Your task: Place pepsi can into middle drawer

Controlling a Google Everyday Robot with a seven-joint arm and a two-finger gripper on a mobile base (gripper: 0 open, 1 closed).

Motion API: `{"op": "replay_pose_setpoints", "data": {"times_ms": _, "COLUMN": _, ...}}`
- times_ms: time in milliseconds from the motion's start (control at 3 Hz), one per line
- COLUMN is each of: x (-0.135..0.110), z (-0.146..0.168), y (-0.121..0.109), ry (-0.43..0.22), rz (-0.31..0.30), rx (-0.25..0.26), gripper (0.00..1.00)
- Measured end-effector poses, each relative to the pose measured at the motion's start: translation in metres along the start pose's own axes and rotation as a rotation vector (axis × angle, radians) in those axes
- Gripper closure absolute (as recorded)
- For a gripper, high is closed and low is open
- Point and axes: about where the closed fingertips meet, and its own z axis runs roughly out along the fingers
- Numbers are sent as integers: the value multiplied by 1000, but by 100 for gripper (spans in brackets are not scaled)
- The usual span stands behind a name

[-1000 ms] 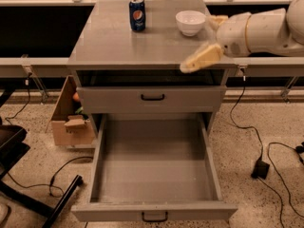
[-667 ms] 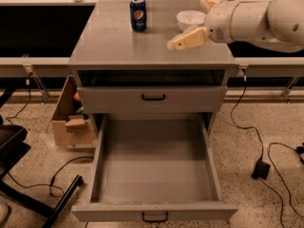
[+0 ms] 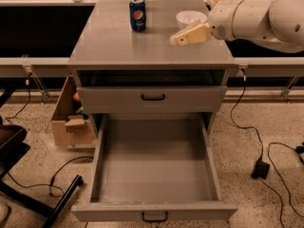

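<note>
hovering above the worktop's (image 3: 118, 46) right side is the gripper (image 3: 183, 36); it is released. the pepsi can (image 3: 137, 14) is stood upright at the worktop's back. it could be toppled by a sideways approach, and the white bowl (image 3: 191, 19) clipped.
</note>
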Motion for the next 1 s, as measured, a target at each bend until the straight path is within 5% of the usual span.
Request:
{"op": "replay_pose_setpoints", "data": {"times_ms": 333, "x": 6, "z": 20, "y": -10, "ry": -33, "rz": 29, "rx": 16, "gripper": 0}}
{"op": "replay_pose_setpoints", "data": {"times_ms": 1000, "x": 21, "z": 110, "y": -75, "ry": -148, "rz": 175, "rx": 137, "gripper": 0}}
